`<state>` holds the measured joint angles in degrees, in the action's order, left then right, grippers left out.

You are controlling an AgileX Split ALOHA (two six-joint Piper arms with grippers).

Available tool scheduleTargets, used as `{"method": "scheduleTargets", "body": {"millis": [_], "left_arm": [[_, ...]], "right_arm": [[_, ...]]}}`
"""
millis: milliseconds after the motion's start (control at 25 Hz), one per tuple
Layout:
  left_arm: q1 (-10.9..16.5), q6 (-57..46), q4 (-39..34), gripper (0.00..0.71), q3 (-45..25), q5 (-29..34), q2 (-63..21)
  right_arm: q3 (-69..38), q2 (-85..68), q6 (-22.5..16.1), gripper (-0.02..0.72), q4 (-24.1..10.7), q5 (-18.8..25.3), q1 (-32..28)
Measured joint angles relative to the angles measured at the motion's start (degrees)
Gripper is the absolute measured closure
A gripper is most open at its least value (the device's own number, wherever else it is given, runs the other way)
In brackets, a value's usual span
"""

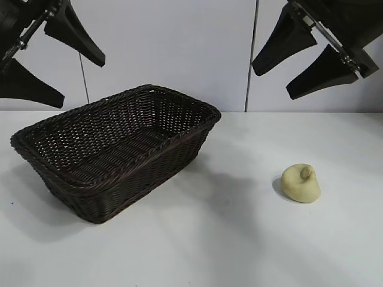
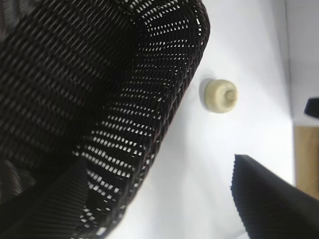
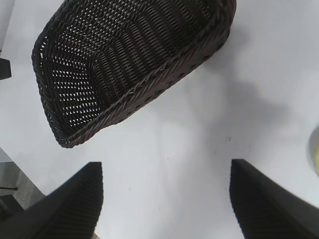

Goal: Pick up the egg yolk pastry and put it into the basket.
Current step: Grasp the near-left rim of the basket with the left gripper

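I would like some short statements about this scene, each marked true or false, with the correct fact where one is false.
1. The pastry lies inside the basket. False: it lies on the table, apart from the basket.
2. The basket holds nothing. True.
3. The right claw grips the pastry. False: it hangs open above the table.
4. The left claw is open, raised above the basket. True.

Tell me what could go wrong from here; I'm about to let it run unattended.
1. The egg yolk pastry looks soft and rounded; the open right gripper, high above it, could squash or nudge it.
2. The basket has a raised rim, so a low carry might clip it.
3. The left gripper hangs over the basket.
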<state>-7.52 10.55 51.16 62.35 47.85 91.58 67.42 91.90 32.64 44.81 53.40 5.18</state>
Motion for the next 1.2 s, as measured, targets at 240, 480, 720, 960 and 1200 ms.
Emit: {"method": "scheduleTargets", "body": {"millis": [240,480,720,960,1200], "left_arm": [[4.72,-20.66,-20.12,0.136,0.06,2.35,0.0],[3.18,-35.91,-31.78,0.136,-1.1,1.17,-0.01],[-3.7,-43.45,-32.17,0.136,-4.49,-7.13,-0.06],[-5.55,-48.85,-32.85,0.136,-9.68,-14.85,-0.06],[-5.55,-48.43,-32.95,0.136,-11.09,-18.21,4.13]], "right_arm": [[0.0,0.0,0.0,0.188,0.0,0.0,0.0],[0.0,0.0,0.0,0.188,0.0,-0.33,0.0],[0.0,0.0,0.0,0.188,0.0,-0.5,0.0],[0.0,0.0,0.0,0.188,0.0,-0.57,0.0],[0.0,0.0,0.0,0.188,0.0,-0.57,0.0]]}}
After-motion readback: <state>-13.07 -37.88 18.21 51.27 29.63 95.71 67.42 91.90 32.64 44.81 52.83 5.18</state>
